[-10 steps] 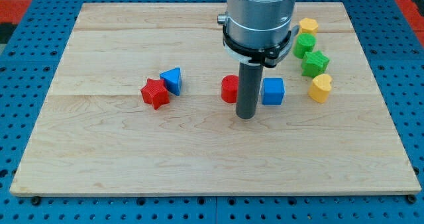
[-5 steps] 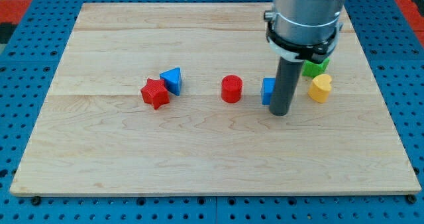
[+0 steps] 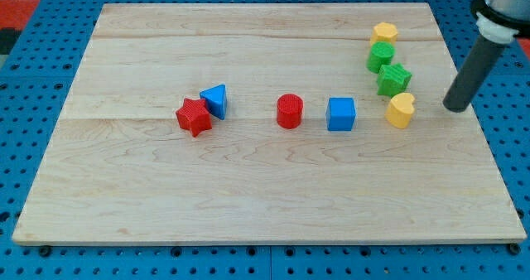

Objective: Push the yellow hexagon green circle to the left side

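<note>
The yellow hexagon [image 3: 384, 32] sits near the view's top right of the wooden board [image 3: 248, 189]. The green circle [image 3: 381, 56] lies just below it, touching or nearly touching. A green star [image 3: 394, 79] and a yellow heart [image 3: 401, 110] continue the column downward. My tip [image 3: 455, 108] rests on the board to the right of the yellow heart, below and right of the hexagon and circle, apart from all blocks.
A blue cube [image 3: 340, 113] and a red cylinder [image 3: 290, 111] sit mid-board. A red star [image 3: 194, 117] and a blue triangle [image 3: 215, 99] touch at centre left. The board's right edge is close to my tip.
My tip has swept from the middle, between the red cylinder and blue cube, rightwards past the cube to the right of the yellow heart. No block has moved.
</note>
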